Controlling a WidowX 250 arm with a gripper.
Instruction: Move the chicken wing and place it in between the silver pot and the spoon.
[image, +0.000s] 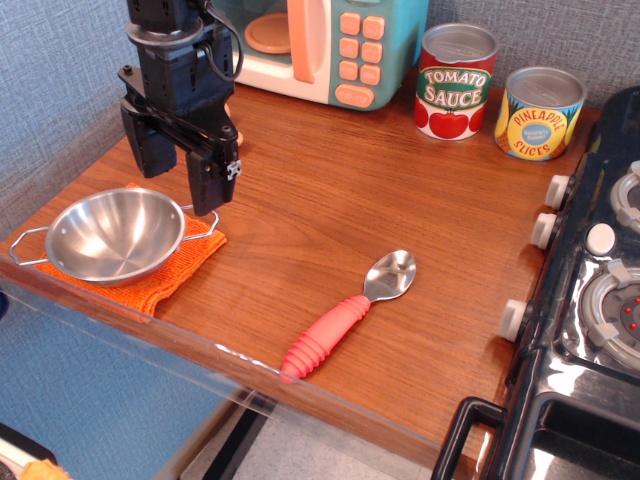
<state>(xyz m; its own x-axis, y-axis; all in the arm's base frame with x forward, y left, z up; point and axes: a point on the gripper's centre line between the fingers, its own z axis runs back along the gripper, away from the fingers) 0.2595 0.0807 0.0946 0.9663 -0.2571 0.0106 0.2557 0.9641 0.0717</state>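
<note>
We can only partly see the tan toy chicken wing; black gripper (180, 170), upper left, fingers spread, may bump the shiny steel pot (112, 233).

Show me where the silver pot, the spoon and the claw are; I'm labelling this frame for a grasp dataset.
silver pot (112, 236): the observation view, on the inside of its shiny bowl.
spoon (391, 275): the observation view, on its metal bowl.
claw (176, 178): the observation view, midway between its two black fingertips.
</note>
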